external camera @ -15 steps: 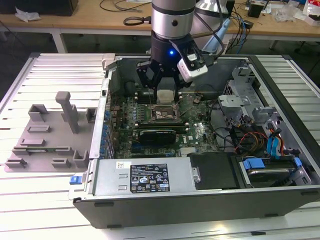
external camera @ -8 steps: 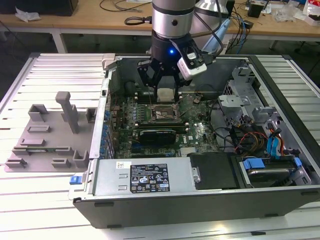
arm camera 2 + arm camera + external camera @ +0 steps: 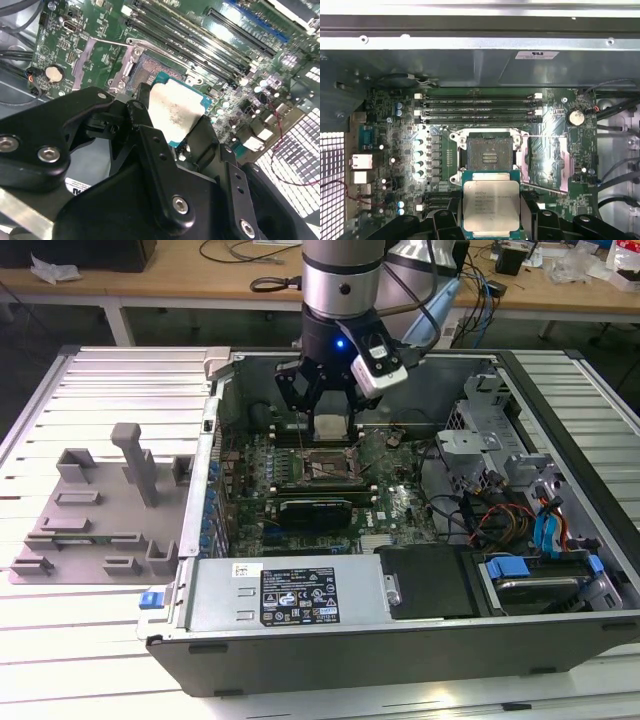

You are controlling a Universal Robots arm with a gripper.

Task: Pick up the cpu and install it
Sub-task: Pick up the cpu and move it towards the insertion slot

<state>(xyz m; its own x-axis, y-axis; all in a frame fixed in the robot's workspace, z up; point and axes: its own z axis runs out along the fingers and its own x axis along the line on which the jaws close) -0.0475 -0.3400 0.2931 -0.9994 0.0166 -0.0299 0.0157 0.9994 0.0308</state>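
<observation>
Your gripper (image 3: 330, 410) is clamped on the cpu (image 3: 330, 427) rn, one finger (image 3: 201, 136) on each of two opposite edges, pale metal top facing up. It's held in the air inside the computer case (image 3: 400, 635), over the motherboard (image 3: 395, 505), not touching the board afaict.

In the first wrist view the cpu (image 3: 491, 202) hangs right at the socket (image 3: 490, 155), overlapping the socket edge that's farthest from the RAM slots (image 3: 477, 107). The socket's bare w/ its contact field showing, and its metal lid (image 3: 559, 160) is swung open toward the coin cell (image 3: 576, 117) side.

Second wrist view shows the same thing: cpu (image 3: 177, 112) pinched btwn the black fingers, socket (image 3: 150, 70) just past it.

The case lies open on the slatted table (image 3: 60, 660). The grey fixture (image 3: 100, 510) sits on the table toward the exterior view's left edge, well apart from the gripper.
</observation>
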